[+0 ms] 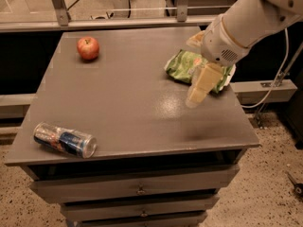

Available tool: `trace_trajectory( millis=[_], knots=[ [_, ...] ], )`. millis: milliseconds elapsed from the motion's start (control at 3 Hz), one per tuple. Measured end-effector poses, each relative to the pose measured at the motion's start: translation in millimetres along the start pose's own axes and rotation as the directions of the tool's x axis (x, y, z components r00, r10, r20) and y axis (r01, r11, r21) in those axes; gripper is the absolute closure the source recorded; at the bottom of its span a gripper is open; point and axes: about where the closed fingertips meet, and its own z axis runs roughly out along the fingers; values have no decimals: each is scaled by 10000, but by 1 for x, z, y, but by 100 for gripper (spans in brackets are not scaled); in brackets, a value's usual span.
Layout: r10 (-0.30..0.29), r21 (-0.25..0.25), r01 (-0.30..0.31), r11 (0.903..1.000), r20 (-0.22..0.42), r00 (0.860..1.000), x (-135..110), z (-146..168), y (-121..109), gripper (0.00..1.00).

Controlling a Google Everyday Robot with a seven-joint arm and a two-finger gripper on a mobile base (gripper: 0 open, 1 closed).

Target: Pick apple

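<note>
The apple (88,48), small, round and red, sits upright at the far left corner of the grey table (128,108). My gripper (191,71) hangs over the table's right side, just above the green chip bag (179,66), far to the right of the apple. Its cream fingers (202,83) stand apart with nothing between them. The white arm reaches in from the upper right and hides part of the bag.
A crushed drink can (64,140) lies on its side at the table's front left corner. The table is a drawer cabinet with handles (140,190) in front. A metal rail (118,22) runs behind the table. A cable (279,74) hangs at the right.
</note>
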Motion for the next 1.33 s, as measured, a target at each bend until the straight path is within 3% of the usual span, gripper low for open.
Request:
trace_trajectory(
  millis=[333,667,1000,1333],
  knots=[
    [-380,65,374,9993,1788,9832,-49,58,-39,0],
    [-358,22,365,9993,2584,9654,-72,90,-61,0],
    [68,-209,1,9998,3295,9441,-107,126,-82,0],
    [904,-512,-771,9957,3625,9276,-141,164,-100,0]
  ],
)
